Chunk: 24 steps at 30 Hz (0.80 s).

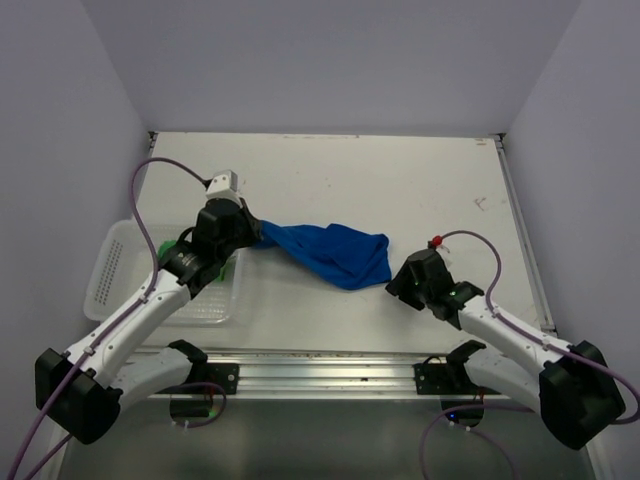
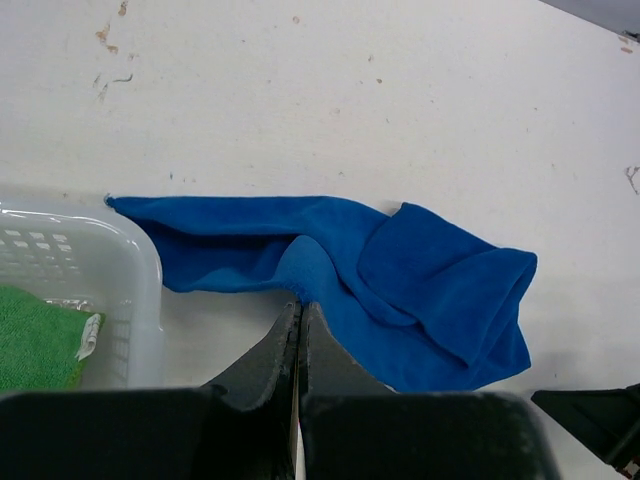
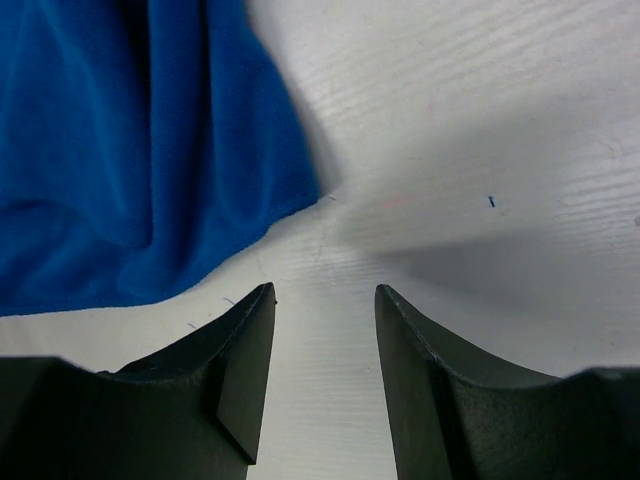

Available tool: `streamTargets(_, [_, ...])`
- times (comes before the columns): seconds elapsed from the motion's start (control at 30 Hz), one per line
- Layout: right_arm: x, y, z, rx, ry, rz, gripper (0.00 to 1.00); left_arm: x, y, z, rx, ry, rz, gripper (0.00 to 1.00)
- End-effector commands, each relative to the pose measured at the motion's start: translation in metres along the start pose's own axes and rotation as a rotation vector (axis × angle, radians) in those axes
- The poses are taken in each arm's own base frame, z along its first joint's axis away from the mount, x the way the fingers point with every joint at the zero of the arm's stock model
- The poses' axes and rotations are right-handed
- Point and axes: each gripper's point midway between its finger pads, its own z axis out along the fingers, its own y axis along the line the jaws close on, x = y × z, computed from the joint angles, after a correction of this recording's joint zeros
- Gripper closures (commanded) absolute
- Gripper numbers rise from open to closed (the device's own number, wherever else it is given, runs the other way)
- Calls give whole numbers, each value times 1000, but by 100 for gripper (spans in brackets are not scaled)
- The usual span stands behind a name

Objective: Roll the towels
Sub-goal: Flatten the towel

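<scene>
White table (image 1: 400, 180), blue towel (image 1: 330, 250) stretched left-to-right, left tool (image 2: 300, 306) pinching its edge

On my remote feed: a blue towel (image 1: 335, 252) of soft matt cloth on the scuffed, faintly grained white bench (image 1: 400, 180), a green towel (image 2: 35, 340) of nubby cloth in the glossy translucent plastic basket (image 2: 135, 270), and matt black plastic on the left hand (image 2: 299, 312) and right hand (image 3: 325, 300).

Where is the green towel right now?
The green towel lies inside the white basket, bottom left in the left wrist view, left of the blue towel.
</scene>
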Motion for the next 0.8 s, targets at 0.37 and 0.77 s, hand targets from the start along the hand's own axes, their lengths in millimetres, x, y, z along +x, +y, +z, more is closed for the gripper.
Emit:
streamTargets(0.37, [-30,36,22,-82,-83,10,52,-6,-2,-12,33,-16,38,100])
streamTargets(0.77, [-44,47,43,-65,-103,-12,67,-8,0,-16,30,-24,55,100])
